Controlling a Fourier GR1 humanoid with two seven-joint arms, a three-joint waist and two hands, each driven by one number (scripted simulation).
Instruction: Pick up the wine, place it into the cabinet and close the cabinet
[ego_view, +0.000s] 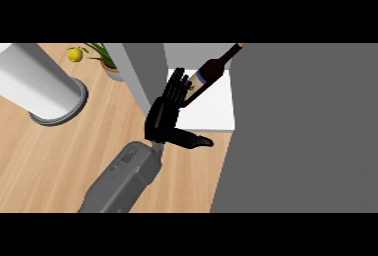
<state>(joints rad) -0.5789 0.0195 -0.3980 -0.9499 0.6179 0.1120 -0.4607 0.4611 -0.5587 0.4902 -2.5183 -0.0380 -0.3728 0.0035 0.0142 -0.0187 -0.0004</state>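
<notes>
The wine bottle (210, 70) leans tilted inside the cabinet (214, 112), on its white shelf. The left hand (166, 117) rests against the bottle, fingers straight, released. Placement appears done. Next move: withdraw and swing the door (144, 70) shut. The right hand is unseen.

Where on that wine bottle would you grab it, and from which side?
Around the wide body of the wine bottle, near its label, coming from the left, where the hand already is. The bottle leans with its thin neck up and to the right, so the body is the thicker and nearer part.
</notes>
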